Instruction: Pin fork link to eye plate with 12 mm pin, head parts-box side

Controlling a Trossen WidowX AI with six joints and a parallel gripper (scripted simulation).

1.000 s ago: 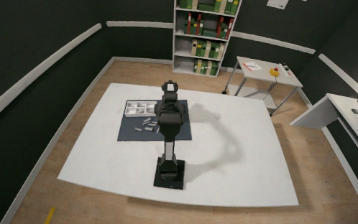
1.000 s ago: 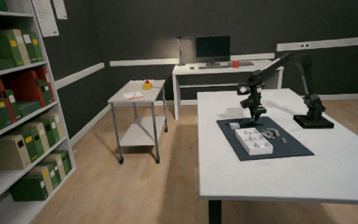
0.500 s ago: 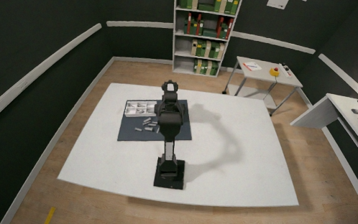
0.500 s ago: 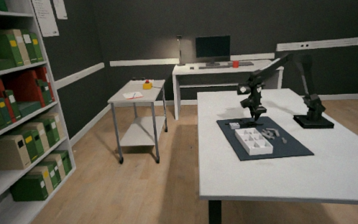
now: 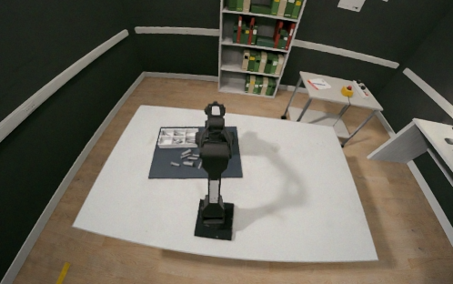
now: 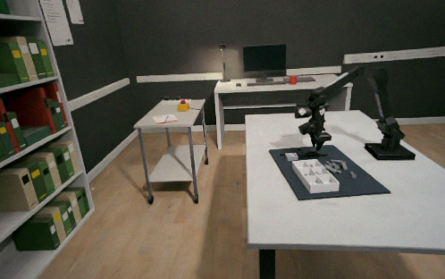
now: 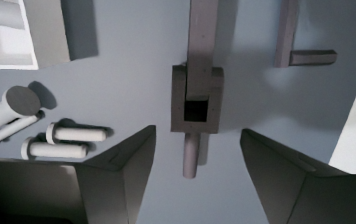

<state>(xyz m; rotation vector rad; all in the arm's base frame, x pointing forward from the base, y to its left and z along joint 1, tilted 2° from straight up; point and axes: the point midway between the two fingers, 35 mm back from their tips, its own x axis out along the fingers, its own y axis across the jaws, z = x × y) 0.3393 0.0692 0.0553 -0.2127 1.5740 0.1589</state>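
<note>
1. The end effector (image 6: pixel 318 147) (image 7: pixel 198 134) is opened moderately wide; nothing is gripped.
2. The eye plate (image 7: pixel 202 40) is flanked by the fork link's (image 7: pixel 215 107) cheeks.
3. Headed pins (image 7: pixel 80 134) are seen close together.

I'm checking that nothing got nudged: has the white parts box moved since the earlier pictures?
No, the white parts box sits at the same place on the dark mat.
</note>
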